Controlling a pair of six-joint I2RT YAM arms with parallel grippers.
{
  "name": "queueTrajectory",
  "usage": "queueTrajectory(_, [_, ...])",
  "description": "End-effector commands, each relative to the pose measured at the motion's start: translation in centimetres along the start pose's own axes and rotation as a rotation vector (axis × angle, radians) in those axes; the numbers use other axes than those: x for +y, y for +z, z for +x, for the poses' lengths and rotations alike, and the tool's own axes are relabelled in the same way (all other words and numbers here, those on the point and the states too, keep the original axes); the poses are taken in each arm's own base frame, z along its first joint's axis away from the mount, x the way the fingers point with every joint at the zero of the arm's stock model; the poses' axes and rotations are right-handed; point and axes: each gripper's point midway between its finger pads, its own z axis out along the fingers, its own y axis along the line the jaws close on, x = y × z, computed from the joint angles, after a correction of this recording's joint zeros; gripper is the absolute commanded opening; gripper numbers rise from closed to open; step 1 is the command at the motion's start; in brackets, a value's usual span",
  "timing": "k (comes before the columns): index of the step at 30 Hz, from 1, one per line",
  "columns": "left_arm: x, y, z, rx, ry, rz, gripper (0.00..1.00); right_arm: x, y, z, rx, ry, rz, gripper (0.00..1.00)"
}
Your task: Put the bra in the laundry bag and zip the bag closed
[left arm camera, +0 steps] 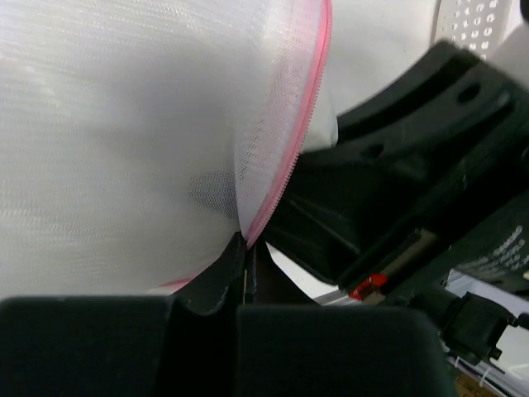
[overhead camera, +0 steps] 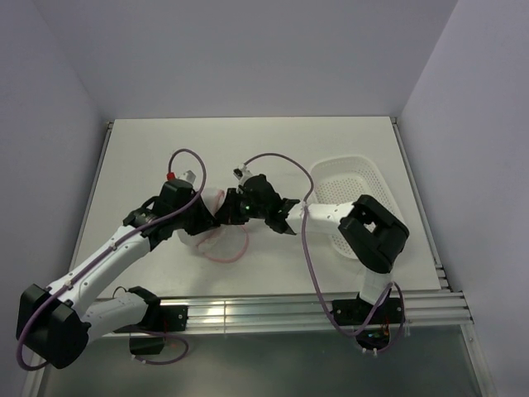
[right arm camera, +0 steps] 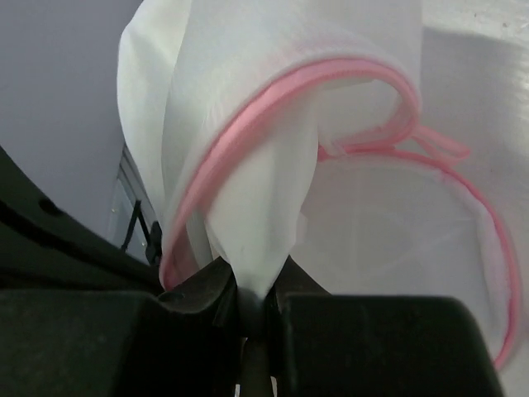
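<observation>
White perforated plastic basket (overhead camera: 345,177), oval, open side up, sits flat on white table (overhead camera: 248,145). Its near end is partly hidden. Most of the tabletop lies left of the basket. Metal side strip (overhead camera: 420,207) runs just right of the basket. Aluminium rail (overhead camera: 256,310) sits along the table edge, nearer the camera than the basket. Pale lilac walls (overhead camera: 248,50) rise behind the basket and on both sides. In the left wrist view the basket's holes (left arm camera: 475,18) show top right, blurred.

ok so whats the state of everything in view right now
laundry bag: pinched from both sides, one pink rim raised, looks unzipped
left pincer: shut on the bag's pink zipper edge
right pincer: shut on a fold of the bag's mesh
bra: can't be told apart from the white mesh
perforated plastic basket: upright
</observation>
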Motion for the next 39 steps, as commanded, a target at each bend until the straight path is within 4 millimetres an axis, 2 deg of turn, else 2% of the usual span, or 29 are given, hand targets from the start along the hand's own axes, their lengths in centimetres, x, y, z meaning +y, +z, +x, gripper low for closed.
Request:
queueTrajectory(1, [-2.1,-0.9,0.4,0.014,0.041,0.124,0.0,2.6,1.6,-2.8,-0.09,0.046,-0.075,0.0])
queueTrajectory(2, [-2.2,-1.0,0.6,0.019,0.043,0.134,0.0,3.2,1.8,-3.2,-0.105,0.05,-0.104,0.0])
queueTrajectory(4, [-3.0,-1.3,0.9,0.035,0.048,0.182,0.0,3.1,2.2,-3.2,-0.122,0.112,-0.12,0.0])
queueTrajectory(5, [-3.2,-1.4,1.1,0.046,0.048,0.196,0.0,3.7,2.1,-3.8,-0.154,0.124,-0.153,0.0])
queueTrajectory(6, [-3.6,-1.6,1.3,0.059,0.049,0.223,0.0,3.1,2.0,-3.6,-0.165,0.163,-0.147,0.0])
queueTrajectory(7, [-4.0,-1.6,1.5,0.069,0.046,0.241,0.0,3.4,1.7,-4.0,-0.187,0.175,-0.161,0.0])
queueTrajectory(8, [-4.3,-1.7,1.6,0.077,0.045,0.257,0.0,3.9,1.3,-4.9,-0.234,0.191,-0.183,0.0])
queueTrajectory(9, [-4.8,-1.9,1.8,0.091,0.046,0.285,0.0,3.3,0.9,-4.6,-0.247,0.201,-0.171,0.0])
queueTrajectory(10, [-5.1,-2.0,1.8,0.098,0.04,0.299,0.0,3.9,0.0,-5.5,-0.282,0.201,-0.183,0.0])
queueTrajectory(11, [-5.3,-2.1,1.8,0.103,0.042,0.31,0.0,3.8,-0.6,-6.2,-0.324,0.207,-0.173,0.0])
queueTrajectory(12, [-5.5,-2.2,1.9,0.109,0.042,0.317,0.0,3.2,-1.1,-6.1,-0.333,0.212,-0.156,0.0])
queueTrajectory(13, [-5.7,-2.4,2.1,0.118,0.045,0.325,0.0,3.7,-2.2,-7.2,-0.365,0.211,-0.169,0.0])
queueTrajectory(15, [-5.7,-2.6,2.0,0.115,0.048,0.329,0.0,3.5,-3.1,-7.6,-0.368,0.217,-0.163,0.0])
queueTrajectory(16, [-5.5,-2.6,2.1,0.119,0.051,0.324,0.0,3.6,-4.0,-8.6,-0.385,0.223,-0.172,0.0])
queueTrajectory(18, [-5.3,-2.5,2.4,0.125,0.059,0.325,0.0,3.8,-4.8,-8.7,-0.373,0.235,-0.199,0.0])
queueTrajectory(21, [-5.1,-2.2,3.2,0.165,0.078,0.333,0.0,5.3,-6.6,-9.6,-0.395,0.235,-0.255,0.0])
queueTrajectory(26, [-5.3,-2.5,3.8,0.19,0.091,0.366,0.0,5.7,-8.2,-10.2,-0.436,0.235,-0.25,0.0])
queueTrajectory(30, [-4.5,-2.6,3.5,0.178,0.126,0.306,0.0,6.2,-10.0,-11.0,-0.457,0.248,-0.282,0.0])
queueTrajectory(32, [-4.8,-2.7,3.6,0.183,0.126,0.33,0.0,6.0,-10.5,-11.3,-0.474,0.255,-0.277,0.0])
queueTrajectory(33, [-5.9,-3.0,3.7,0.199,0.115,0.39,0.0,6.3,-11.0,-11.5,-0.487,0.255,-0.284,0.0])
queueTrajectory(35, [-6.9,-3.2,4.2,0.219,0.093,0.466,0.0,5.5,-11.2,-11.7,-0.516,0.264,-0.252,0.0])
queueTrajectory(36, [-8.1,-4.1,4.8,0.267,0.051,0.536,0.0,5.7,-11.7,-11.8,-0.537,0.257,-0.248,0.0])
queueTrajectory(37, [-9.8,-4.7,4.1,0.236,0.064,0.635,0.0,5.0,-11.8,-11.6,-0.549,0.244,-0.201,0.0])
queueTrajectory(39, [-11.0,-5.3,4.7,0.285,0.004,0.711,0.0,4.2,-13.0,-12.2,-0.623,0.238,-0.14,0.0])
